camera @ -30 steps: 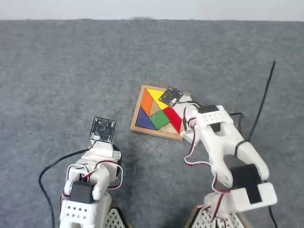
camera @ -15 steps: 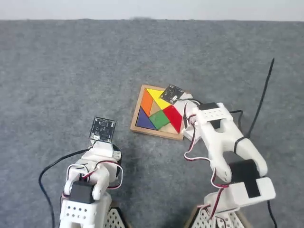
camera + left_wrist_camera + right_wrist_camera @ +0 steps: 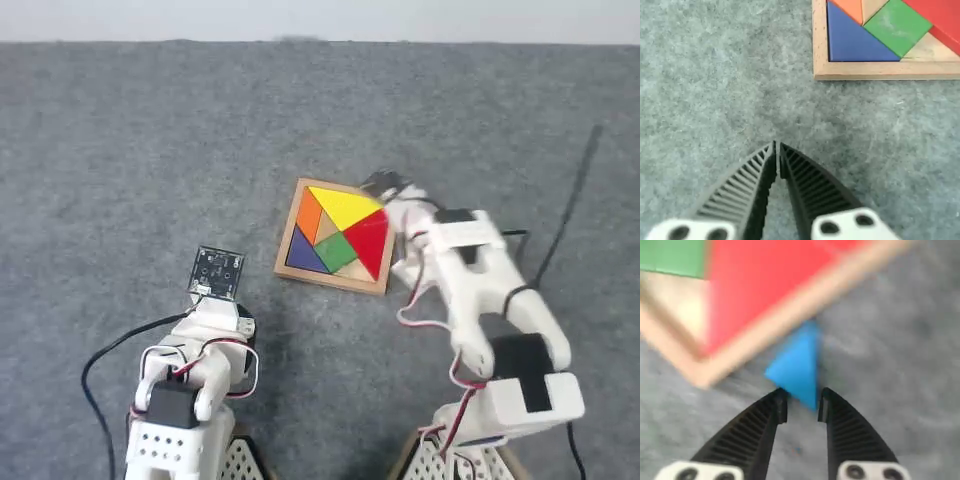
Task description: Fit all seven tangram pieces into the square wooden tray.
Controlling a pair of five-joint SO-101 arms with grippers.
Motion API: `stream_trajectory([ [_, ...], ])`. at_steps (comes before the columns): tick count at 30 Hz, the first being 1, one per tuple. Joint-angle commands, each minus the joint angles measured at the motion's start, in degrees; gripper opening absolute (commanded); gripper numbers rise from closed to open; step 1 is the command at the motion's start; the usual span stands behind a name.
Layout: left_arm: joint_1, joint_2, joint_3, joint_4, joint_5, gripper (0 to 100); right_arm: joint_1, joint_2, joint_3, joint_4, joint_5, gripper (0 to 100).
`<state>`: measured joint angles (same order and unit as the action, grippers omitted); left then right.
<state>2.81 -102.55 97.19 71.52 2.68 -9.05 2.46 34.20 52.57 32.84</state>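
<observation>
The right gripper is clamped on one corner of the small light blue triangular wooden piece: the corner fills the narrow gap between the jaws, so I judge it held rather than lying loose. The rest of the piece points ahead of the tips and meets the outer rim of the square wooden tray. Just past that rim lies the large red triangle, with a patch of bare wood beside it, probably the slot this piece is meant for. The left gripper sits with its jaws together on nothing, the tray's near corner ahead of it and apart, likely parked clear of the work. Everything rests on grey carpet-like fabric; a pale wall strip runs behind
</observation>
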Motion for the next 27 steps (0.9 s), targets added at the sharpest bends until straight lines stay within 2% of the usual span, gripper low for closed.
stream_trajectory([
  [1,0.1,-0.7,-0.7,0.4,0.7,1,5.8,0.2,-5.5,1.9,-1.0,10.1],
  [7,0.1,-0.7,-0.7,0.4,0.7,1,4.7,-0.5,-6.0,3.6,-3.8,10.6],
  [12,0.1,-0.7,-0.7,0.4,0.7,1,-1.9,-6.5,-5.6,8.3,-3.5,10.8],
  [17,0.1,-0.7,-0.7,0.4,0.7,1,-8.0,-11.4,-6.0,8.8,-0.3,21.7],
  [23,0.1,-0.7,-0.7,0.4,0.7,1,-6.4,-4.3,-6.2,5.5,5.8,24.0],
  [27,0.1,-0.7,-0.7,0.4,0.7,1,-4.2,2.5,-8.1,1.8,7.3,24.0],
])
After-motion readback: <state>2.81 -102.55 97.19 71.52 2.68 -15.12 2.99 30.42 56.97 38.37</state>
